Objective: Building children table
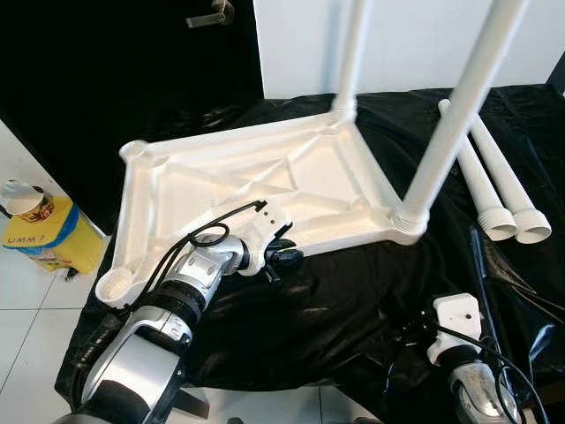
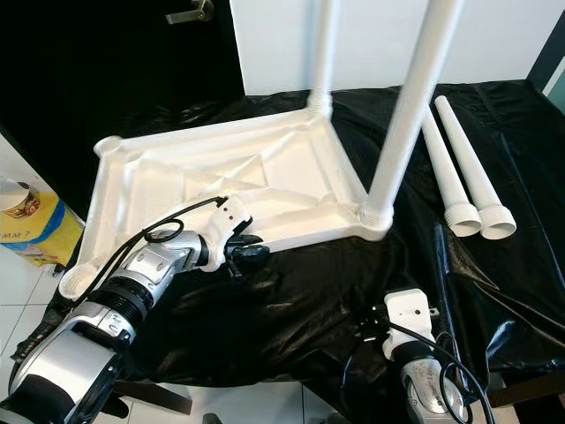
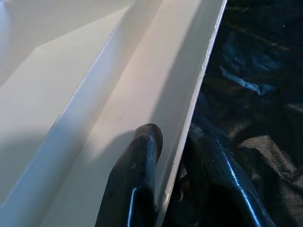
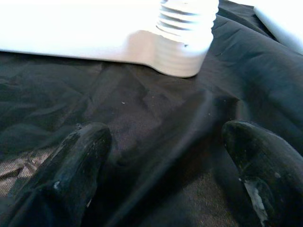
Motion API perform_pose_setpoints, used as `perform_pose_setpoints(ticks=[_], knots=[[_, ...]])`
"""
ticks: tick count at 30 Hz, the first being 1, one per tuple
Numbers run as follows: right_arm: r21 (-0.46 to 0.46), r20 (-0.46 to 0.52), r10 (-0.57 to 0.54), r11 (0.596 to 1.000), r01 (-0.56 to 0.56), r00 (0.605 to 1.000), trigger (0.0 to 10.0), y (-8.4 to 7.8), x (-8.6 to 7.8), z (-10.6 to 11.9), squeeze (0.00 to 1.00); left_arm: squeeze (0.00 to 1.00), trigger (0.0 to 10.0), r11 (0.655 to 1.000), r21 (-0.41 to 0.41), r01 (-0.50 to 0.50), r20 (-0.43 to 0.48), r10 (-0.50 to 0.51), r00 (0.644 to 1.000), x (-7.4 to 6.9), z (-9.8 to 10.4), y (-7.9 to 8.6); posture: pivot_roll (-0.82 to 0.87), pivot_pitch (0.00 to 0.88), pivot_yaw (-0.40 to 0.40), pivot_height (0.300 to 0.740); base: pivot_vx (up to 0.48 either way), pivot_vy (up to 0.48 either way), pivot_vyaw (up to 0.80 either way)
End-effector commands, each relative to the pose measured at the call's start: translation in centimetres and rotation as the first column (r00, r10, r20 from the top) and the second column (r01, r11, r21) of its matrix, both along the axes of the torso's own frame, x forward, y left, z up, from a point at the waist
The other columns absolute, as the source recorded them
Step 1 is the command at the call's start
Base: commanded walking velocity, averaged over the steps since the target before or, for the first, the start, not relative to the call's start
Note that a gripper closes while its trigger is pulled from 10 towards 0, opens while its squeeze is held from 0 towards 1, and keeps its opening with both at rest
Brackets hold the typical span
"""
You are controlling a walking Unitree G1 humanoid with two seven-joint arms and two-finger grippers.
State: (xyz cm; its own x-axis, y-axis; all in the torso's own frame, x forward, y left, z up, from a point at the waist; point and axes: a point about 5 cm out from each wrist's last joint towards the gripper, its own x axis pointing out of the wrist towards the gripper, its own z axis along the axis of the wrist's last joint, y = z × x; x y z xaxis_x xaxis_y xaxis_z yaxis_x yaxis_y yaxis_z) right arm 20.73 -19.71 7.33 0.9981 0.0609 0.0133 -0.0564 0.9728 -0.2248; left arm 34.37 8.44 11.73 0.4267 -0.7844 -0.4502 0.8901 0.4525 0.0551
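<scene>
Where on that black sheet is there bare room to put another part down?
Bare black sheet lies between the tabletop, gripped at its near rim by the left gripper, and the open right gripper. It is crowded on the right by the two loose legs.

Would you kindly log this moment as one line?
left gripper: shut on tabletop rim | right gripper: open above black sheet | legs: two fitted, two loose

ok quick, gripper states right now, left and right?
Left gripper: closed on the near rim of the upside-down white tabletop, one finger inside, one outside.
Right gripper: open, holding nothing, over the black sheet.
</scene>
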Motion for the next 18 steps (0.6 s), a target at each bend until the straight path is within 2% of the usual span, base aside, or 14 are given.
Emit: perform_pose_setpoints(ticks=[1, 3, 4, 6, 7, 8, 9, 10, 11, 12, 13, 15, 16, 18], knots=[[0.000, -0.011, -0.004, 1.000, 0.004, 1.000, 10.0, 0.1, -0.1, -0.4, 0.00, 0.00, 10.0, 0.985, -0.012, -0.173, 0.080, 0.173, 0.982, 0.4, 0.0, 0.4, -0.14, 0.044, 0.062, 0.740, 0.000, 0.000, 0.00], [0.000, -0.011, -0.004, 1.000, 0.004, 1.000, 10.0, 0.1, -0.1, -0.4, 0.00, 0.00, 10.0, 0.985, -0.012, -0.173, 0.080, 0.173, 0.982, 0.4, 0.0, 0.4, -0.14, 0.044, 0.062, 0.740, 0.000, 0.000, 0.00], [0.004, -0.005, -0.016, 1.000, 0.016, 1.000, 10.0, 0.1, 0.2, -0.3, 0.00, 0.00, 10.0, 0.989, -0.060, -0.133, 0.102, 0.139, 0.985, -0.1, 0.3, -0.9, -0.14, 0.041, 0.059, 0.740, 0.000, 0.000, 0.00], [0.004, -0.005, -0.016, 1.000, 0.016, 1.000, 10.0, 0.1, 0.2, -0.3, 0.00, 0.00, 10.0, 0.989, -0.060, -0.133, 0.102, 0.139, 0.985, -0.1, 0.3, -0.9, -0.14, 0.041, 0.059, 0.740, 0.000, 0.000, 0.00], [0.021, -0.003, -0.025, 0.999, 0.025, 1.000, 10.0, 0.1, 0.5, -0.2, 0.00, 0.00, 10.0, 0.987, -0.121, -0.104, 0.104, 0.117, 0.988, -0.7, 0.6, -2.1, -0.13, 0.041, 0.056, 0.740, 0.000, 0.000, 0.00], [0.040, -0.002, -0.031, 0.999, 0.031, 1.000, 10.0, 0.4, 0.9, -0.1, 0.00, 1.00, 10.0, 0.980, -0.183, -0.079, 0.099, 0.099, 0.990, -1.4, 0.9, -3.5, -0.13, 0.041, 0.054, 0.740, 0.000, 0.000, 0.00], [0.040, -0.002, -0.031, 0.999, 0.031, 1.000, 10.0, 0.4, 0.9, -0.1, 0.00, 1.00, 10.0, 0.980, -0.183, -0.079, 0.099, 0.099, 0.990, -1.4, 0.9, -3.5, -0.13, 0.041, 0.054, 0.740, 0.000, 0.000, 0.00], [0.062, -0.010, -0.036, 0.997, 0.037, 0.999, 10.0, 0.7, 1.3, -0.2, 0.00, 1.00, 10.0, 0.971, -0.229, -0.066, 0.097, 0.090, 0.991, -1.9, 1.1, -4.4, -0.13, 0.040, 0.054, 0.740, 0.000, 0.000, 0.00], [0.062, -0.010, -0.036, 0.997, 0.037, 0.999, 10.0, 0.7, 1.3, -0.2, 0.00, 1.00, 10.0, 0.971, -0.229, -0.066, 0.097, 0.090, 0.991, -1.9, 1.1, -4.4, -0.13, 0.040, 0.054, 0.740, 0.000, 0.000, 0.00], [0.074, -0.018, -0.050, 0.996, 0.051, 0.999, 10.0, 0.9, 1.8, -0.1, 0.00, 1.00, 10.0, 0.962, -0.264, -0.068, 0.109, 0.100, 0.989, -2.1, 1.4, -5.0, -0.12, 0.040, 0.052, 0.740, 0.000, 0.000, 0.00], [0.093, -0.033, -0.064, 0.993, 0.066, 0.997, 10.0, 1.2, 2.2, -0.2, 0.00, 0.81, 10.0, 0.952, -0.297, -0.068, 0.114, 0.106, 0.988, -2.3, 1.8, -5.3, -0.12, 0.039, 0.050, 0.740, 0.000, 0.000, 0.00], [0.093, -0.033, -0.064, 0.993, 0.066, 0.997, 10.0, 1.2, 2.2, -0.2, 0.00, 0.81, 10.0, 0.952, -0.297, -0.068, 0.114, 0.106, 0.988, -2.3, 1.8, -5.3, -0.12, 0.039, 0.050, 0.740, 0.000, 0.000, 0.00], [0.113, -0.038, -0.076, 0.990, 0.080, 0.996, 10.0, 1.4, 2.7, -0.1, 0.00, 0.00, 10.0, 0.941, -0.332, -0.065, 0.125, 0.113, 0.986, -2.3, 2.5, -5.2, -0.11, 0.038, 0.048, 0.740, 0.000, 0.000, 0.00], [0.124, -0.046, -0.084, 0.988, 0.089, 0.995, 10.0, 1.7, 3.1, -0.1, 0.00, 0.00, 10.0, 0.929, -0.364, -0.067, 0.144, 0.128, 0.981, -2.0, 3.4, -4.6, -0.10, 0.036, 0.043, 0.740, 0.000, 0.000, 0.00]])
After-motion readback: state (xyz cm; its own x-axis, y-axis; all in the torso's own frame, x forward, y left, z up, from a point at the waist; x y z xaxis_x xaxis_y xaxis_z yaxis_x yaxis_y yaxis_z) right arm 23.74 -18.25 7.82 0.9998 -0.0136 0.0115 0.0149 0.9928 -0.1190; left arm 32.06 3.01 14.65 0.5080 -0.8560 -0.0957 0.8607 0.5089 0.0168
